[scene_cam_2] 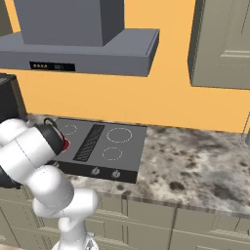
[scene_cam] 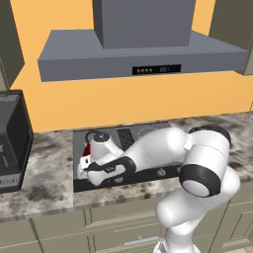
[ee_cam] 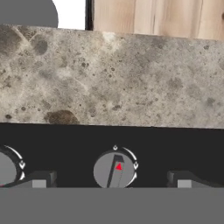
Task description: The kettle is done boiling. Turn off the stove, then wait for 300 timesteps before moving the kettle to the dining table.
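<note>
Hovering over the stove front, gripper spread wide, fingertips straddling a round knob at lower centre of the hand view, probably lining up to turn it off. Sitting at left centre of the left base view, the kettle, half hidden behind the arm.
</note>
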